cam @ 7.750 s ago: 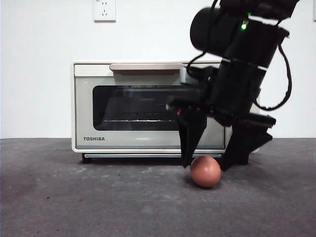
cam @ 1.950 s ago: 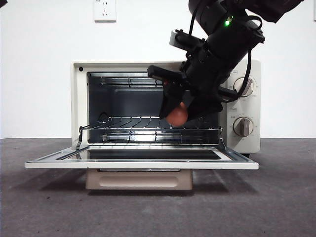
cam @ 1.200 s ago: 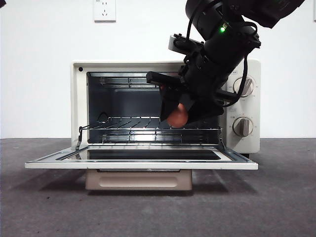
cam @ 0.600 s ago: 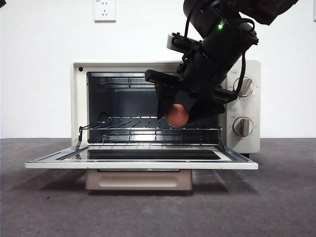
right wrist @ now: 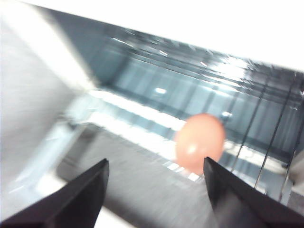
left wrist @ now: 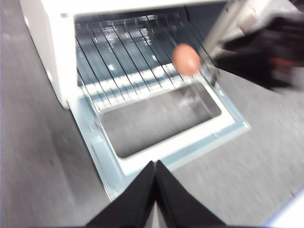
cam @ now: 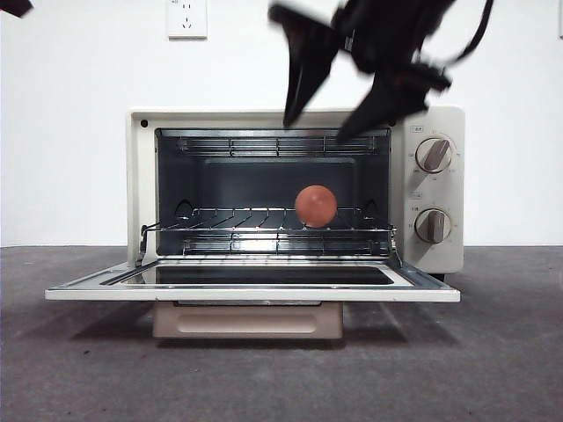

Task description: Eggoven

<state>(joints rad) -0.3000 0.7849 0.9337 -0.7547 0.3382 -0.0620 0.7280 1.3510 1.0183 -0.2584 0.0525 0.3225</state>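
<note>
The reddish-brown egg point(cam: 315, 206) lies on the wire rack inside the cream TOSHIBA oven point(cam: 141, 176), right of the rack's middle. The oven's door point(cam: 255, 290) hangs fully open and flat. My right gripper point(cam: 317, 127) is open and empty, raised above the egg at the oven's top edge and blurred. Its wrist view shows the egg point(right wrist: 199, 142) beyond the spread jaws point(right wrist: 154, 164). My left gripper point(left wrist: 155, 164) is shut and empty, held back from the open door. Its wrist view shows the egg point(left wrist: 185, 59) on the rack and the right arm point(left wrist: 266, 52) beside it.
Two knobs point(cam: 433, 154) point(cam: 431, 225) sit on the oven's right panel. A wall socket point(cam: 186, 18) is above the oven. The open door juts out over the dark grey table point(cam: 493, 352). A black tip point(cam: 13, 7) of the waiting arm shows at the top left corner.
My right gripper has let go of the egg and risen out of the oven. The egg now rests on the rack by itself.
</note>
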